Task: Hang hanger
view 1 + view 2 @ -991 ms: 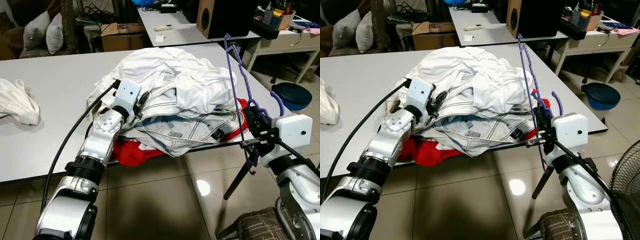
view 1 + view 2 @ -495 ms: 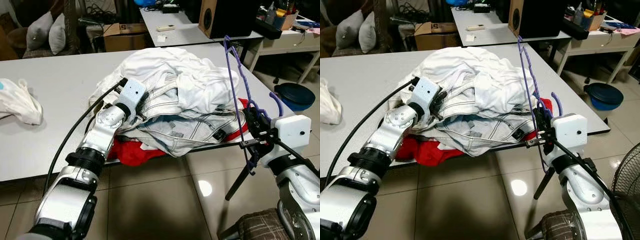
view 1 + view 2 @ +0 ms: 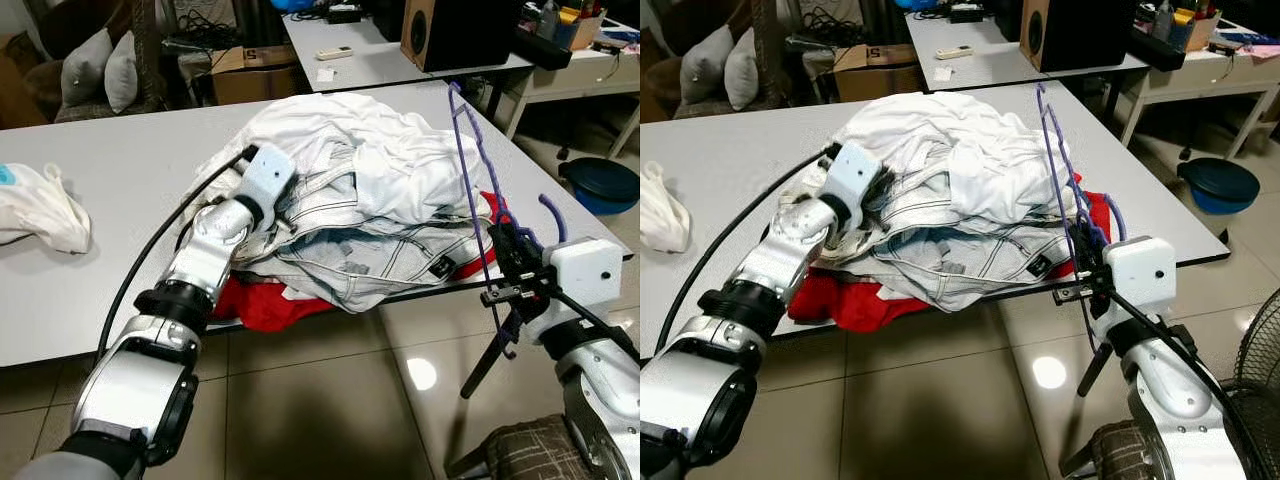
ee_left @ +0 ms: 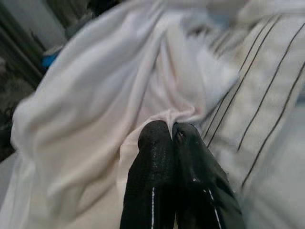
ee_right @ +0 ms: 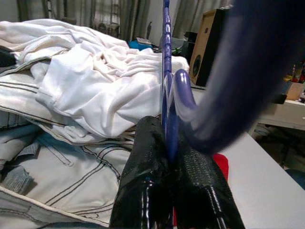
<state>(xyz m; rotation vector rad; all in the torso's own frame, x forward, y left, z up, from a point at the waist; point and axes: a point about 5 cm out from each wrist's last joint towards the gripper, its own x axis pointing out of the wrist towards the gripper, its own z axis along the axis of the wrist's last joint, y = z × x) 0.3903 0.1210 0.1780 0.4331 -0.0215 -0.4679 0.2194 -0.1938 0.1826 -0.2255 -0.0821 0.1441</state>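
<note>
Since a second ago your left gripper (image 4: 171, 131) has pushed a little further up into the laundry pile (image 3: 350, 190) on the table (image 3: 90, 290), and its fingers are now pinched together on a fold of white cloth (image 4: 105, 114). Your right gripper (image 3: 512, 262) stays clamped on the purple hanger (image 3: 468, 160), held upright at the pile's right edge with its hook (image 3: 548, 210) beside the wrist. Judging from this, little is done: no garment is on the hanger, and hanging it up remains.
</note>
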